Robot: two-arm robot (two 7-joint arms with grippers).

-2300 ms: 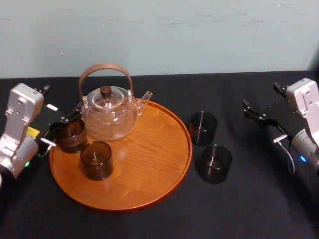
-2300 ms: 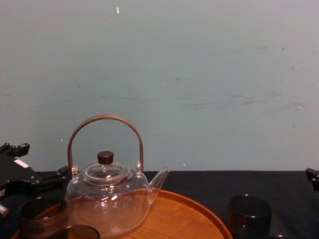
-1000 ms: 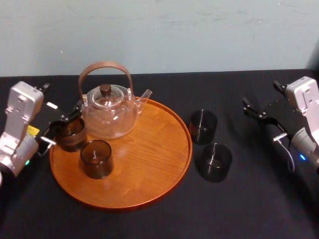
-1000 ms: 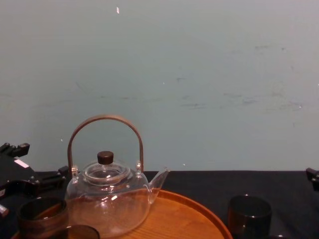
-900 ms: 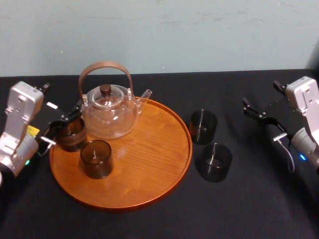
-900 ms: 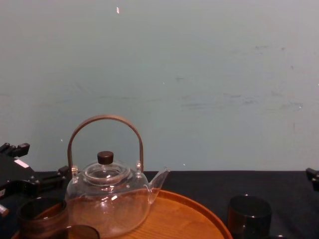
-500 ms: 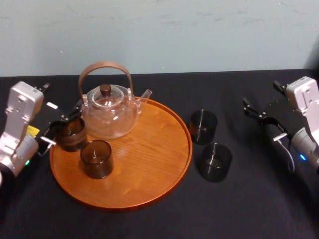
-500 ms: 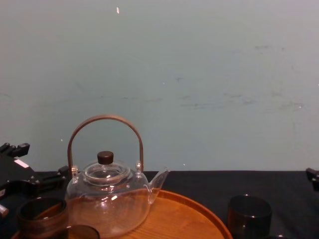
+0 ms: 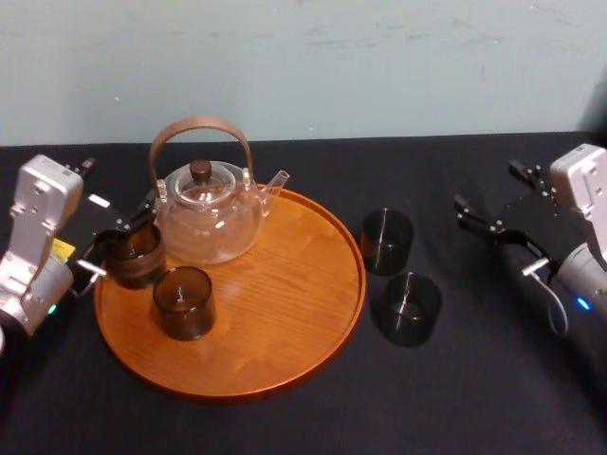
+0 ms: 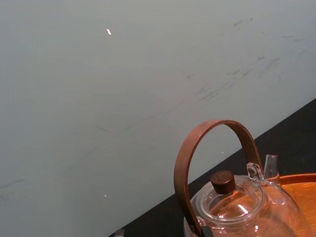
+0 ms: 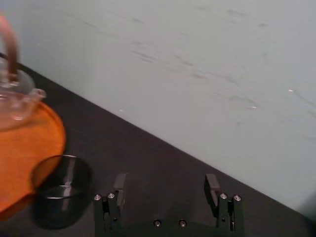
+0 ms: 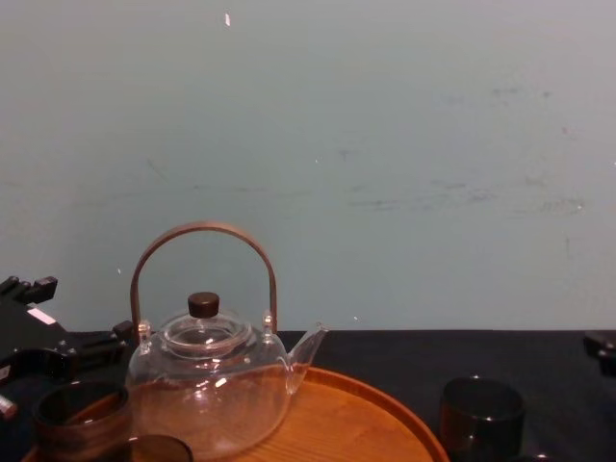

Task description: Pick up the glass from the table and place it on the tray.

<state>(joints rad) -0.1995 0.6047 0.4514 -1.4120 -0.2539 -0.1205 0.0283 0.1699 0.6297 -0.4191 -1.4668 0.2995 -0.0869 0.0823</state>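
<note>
Two dark smoky glasses stand on the black table [image 9: 285, 427] right of the tray: one [image 9: 387, 242] farther back, one [image 9: 408, 308] nearer me. The round wooden tray [image 9: 285, 313] holds a clear teapot [image 9: 204, 209] and two more glasses. One of these [image 9: 183, 303] stands free. The other [image 9: 133, 256] sits at the tray's left edge, just outside the spread fingers of my left gripper [image 9: 119, 242]. My right gripper [image 9: 488, 188] hangs open and holds nothing, right of the table glasses. Its wrist view shows both fingers [image 11: 118, 183] apart, with one glass [image 11: 61, 190] beyond them.
A pale blue-green wall [image 9: 379, 66] closes off the table's far edge. Bare black tabletop lies in front of the tray and between the table glasses and my right arm. The teapot's arched handle [image 12: 202, 231] rises well above the glasses.
My right gripper has shifted a little to the left, toward the two glasses on the table. The left arm, the tray and all glasses have stayed put.
</note>
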